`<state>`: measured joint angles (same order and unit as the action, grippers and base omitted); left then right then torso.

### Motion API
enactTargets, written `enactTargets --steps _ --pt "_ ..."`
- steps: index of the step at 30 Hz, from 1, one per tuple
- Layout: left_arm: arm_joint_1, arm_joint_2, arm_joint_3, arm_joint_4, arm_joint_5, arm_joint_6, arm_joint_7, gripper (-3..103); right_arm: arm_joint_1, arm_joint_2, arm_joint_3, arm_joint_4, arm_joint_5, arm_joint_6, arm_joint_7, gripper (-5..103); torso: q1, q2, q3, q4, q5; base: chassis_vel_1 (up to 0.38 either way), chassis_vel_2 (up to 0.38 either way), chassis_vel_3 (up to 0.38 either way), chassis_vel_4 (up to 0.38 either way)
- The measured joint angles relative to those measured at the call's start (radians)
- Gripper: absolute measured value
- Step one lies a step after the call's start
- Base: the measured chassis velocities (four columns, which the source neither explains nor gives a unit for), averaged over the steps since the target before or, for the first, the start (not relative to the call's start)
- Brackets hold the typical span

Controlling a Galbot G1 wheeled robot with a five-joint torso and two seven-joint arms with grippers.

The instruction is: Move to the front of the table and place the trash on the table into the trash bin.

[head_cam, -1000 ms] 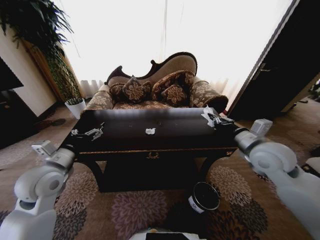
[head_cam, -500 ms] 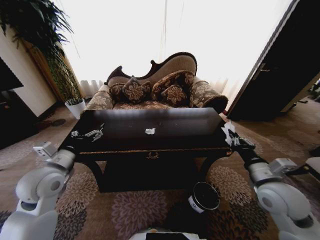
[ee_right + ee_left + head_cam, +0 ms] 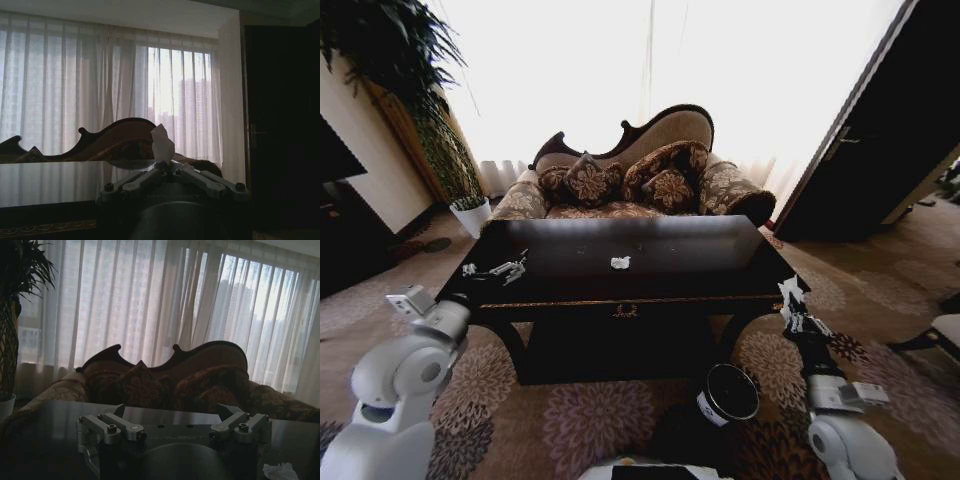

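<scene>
The right gripper (image 3: 790,297), clamped on a paper wad (image 3: 162,144) beside the table (image 3: 650,285), carries it toward the trash bin (image 3: 728,393); the left gripper (image 3: 503,267) waits spread open.

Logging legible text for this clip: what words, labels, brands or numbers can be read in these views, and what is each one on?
"GALBOT": faint embossed lettering on the body of the left gripper, in the left wrist view; only just legible.
White label on the side of the trash bin: too small to read.
Nothing readable on the table, on the paper wad held in the right gripper, or on the gold ornament.
</scene>
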<state>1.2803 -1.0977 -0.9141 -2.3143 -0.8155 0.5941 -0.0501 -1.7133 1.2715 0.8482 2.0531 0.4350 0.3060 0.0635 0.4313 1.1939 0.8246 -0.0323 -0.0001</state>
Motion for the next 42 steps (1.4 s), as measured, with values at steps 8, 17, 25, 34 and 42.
enactTargets --steps 8,17,25,34,42 --pt "0.007 -0.004 -0.024 -0.001 -0.008 -0.001 0.001 100 0.021 0.037 -0.03 -0.234 -0.034 0.165 -0.034 1 0.0 0.0 0.0 0.0 0.0 0.0 0.0 0.0 0.0" --pt "0.027 0.012 -0.056 -0.013 -0.012 -0.003 0.003 100 0.096 0.07 -0.094 -0.477 -0.107 0.275 -0.066 1 0.0 0.0 0.0 0.0 0.0001 0.0 0.0 0.0 0.0" --pt "0.049 0.028 -0.085 -0.021 -0.024 -0.004 0.003 100 0.176 0.075 -0.132 -0.649 -0.117 0.323 -0.095 1 0.0 0.0 0.0 -0.0001 0.0002 0.0 0.0 0.0 0.0" --pt "0.079 0.038 -0.117 -0.028 -0.03 -0.004 0.003 100 0.293 0.084 -0.153 -0.903 -0.177 0.349 -0.09 1 0.0 0.0 0.0 0.0 0.0002 0.0 0.0 0.0 0.0" --pt "0.101 0.043 -0.143 -0.034 -0.036 -0.005 0.003 100 0.378 0.082 -0.163 -1.078 -0.171 0.371 -0.085 1 0.0 0.0 0.0 0.0 0.0001 0.0 0.0 0.0 0.0"
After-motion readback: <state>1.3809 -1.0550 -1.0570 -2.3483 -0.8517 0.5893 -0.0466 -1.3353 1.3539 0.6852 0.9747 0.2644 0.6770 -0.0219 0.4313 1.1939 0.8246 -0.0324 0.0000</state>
